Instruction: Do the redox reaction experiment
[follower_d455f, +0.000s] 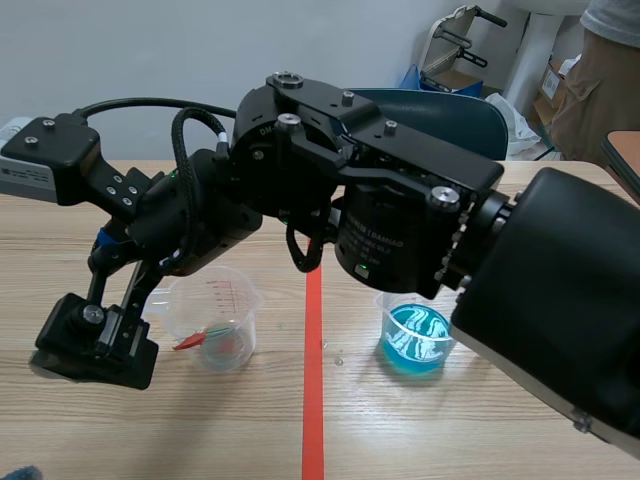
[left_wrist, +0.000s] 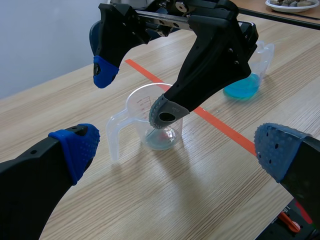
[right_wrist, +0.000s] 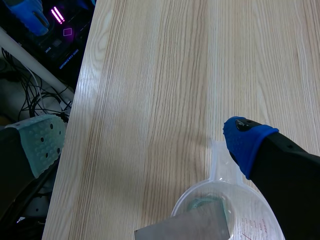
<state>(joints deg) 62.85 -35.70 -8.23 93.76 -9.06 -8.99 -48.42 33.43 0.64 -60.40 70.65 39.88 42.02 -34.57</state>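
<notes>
A clear measuring cup (follower_d455f: 215, 325) with a handle stands left of the red tape line, with a thin film of pale liquid at its bottom (left_wrist: 159, 140). My right arm (follower_d455f: 400, 220) reaches across the table, and its gripper (left_wrist: 135, 92) hangs open just left of this cup. In the right wrist view the cup (right_wrist: 240, 210) lies beside the open right gripper (right_wrist: 145, 142), and a flat grey piece (right_wrist: 185, 227) shows at its rim. A beaker of blue liquid (follower_d455f: 415, 340) stands right of the line. My left gripper (left_wrist: 177, 150) is open, low, near the cup, holding nothing.
A dish of small stones (left_wrist: 292, 5) sits on a separate table beyond this one. Off the table's front side are cables and lit electronics (right_wrist: 55, 30). A person (follower_d455f: 610, 60) and a blue chair (follower_d455f: 440, 110) are behind the table.
</notes>
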